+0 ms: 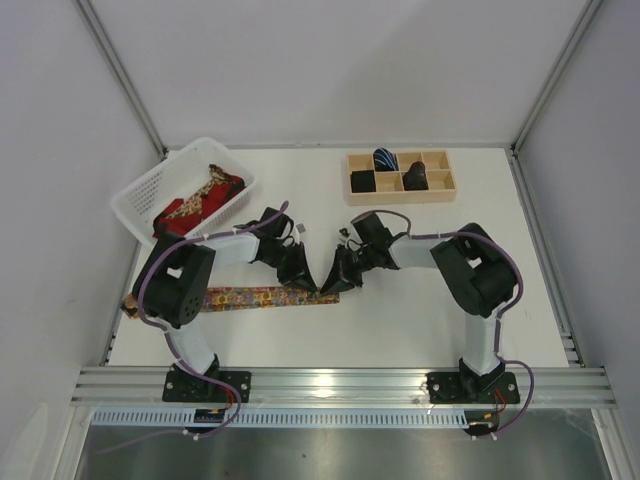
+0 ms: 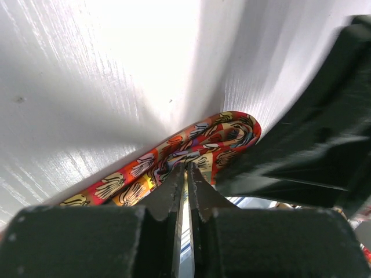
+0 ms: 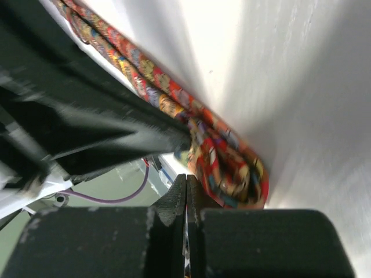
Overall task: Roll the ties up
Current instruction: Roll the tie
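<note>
A multicoloured floral tie (image 1: 250, 297) lies flat along the table's near side, and its right end is folded back on itself (image 2: 229, 132). My left gripper (image 1: 306, 284) points down at that fold. Its jaws (image 2: 186, 168) stand almost together, pinching the fabric at their tips. My right gripper (image 1: 329, 282) faces it from the right, fully shut (image 3: 186, 178) with nothing between its fingers. The bunched end of the tie (image 3: 232, 168) lies just beside its tips. The tie's left end shows beyond my left arm.
A white basket (image 1: 140, 190) at the back left holds red and gold ties (image 1: 205, 190). A wooden compartment box (image 1: 400, 190) at the back holds a rolled blue-striped tie (image 1: 386, 158) and black ones (image 1: 415, 178). White walls enclose the table.
</note>
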### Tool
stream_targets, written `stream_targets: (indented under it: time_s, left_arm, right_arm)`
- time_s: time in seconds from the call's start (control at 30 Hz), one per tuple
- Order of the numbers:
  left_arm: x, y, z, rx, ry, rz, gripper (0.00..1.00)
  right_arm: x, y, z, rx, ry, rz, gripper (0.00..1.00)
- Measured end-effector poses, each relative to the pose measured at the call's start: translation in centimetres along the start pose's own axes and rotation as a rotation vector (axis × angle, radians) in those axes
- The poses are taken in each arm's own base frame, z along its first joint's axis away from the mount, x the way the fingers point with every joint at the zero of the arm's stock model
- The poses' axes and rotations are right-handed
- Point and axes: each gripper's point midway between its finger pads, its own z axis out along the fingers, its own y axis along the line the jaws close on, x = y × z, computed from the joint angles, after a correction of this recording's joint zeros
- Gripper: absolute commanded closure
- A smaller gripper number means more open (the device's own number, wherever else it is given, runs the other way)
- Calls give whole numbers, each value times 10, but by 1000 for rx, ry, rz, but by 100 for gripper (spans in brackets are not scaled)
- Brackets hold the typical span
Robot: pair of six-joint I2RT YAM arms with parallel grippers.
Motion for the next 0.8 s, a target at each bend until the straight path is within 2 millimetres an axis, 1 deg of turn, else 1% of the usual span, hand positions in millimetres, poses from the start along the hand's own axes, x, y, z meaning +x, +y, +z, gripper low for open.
stream_targets:
  time_s: [0.13,0.23,0.43,0.53,0.7,0.8]
  left_arm:
    - [0,0,0,1,-2,1,90]
    - [0,0,0,0,-2,1,90]
    - [-2,-1,-1,-6,-4,3,90]
    - [-3,-1,-2,-7,-7,4,90]
    - [-1,-3,-4,-8,-4,3,88]
    - [-1,-7,-9,3,-16,14,87]
  right_arm:
    - [-5,8,-19,2,-29,-23,100]
    - [-9,8,-26,6,-44,-34,100]
    - [-2,-2,-17,28,-11,-34,100]
    - [2,-11,-13,41,2,-21,100]
    - [-2,-24,-10,60,1,-4,100]
    - [-2,-25,-9,55,3,-3,100]
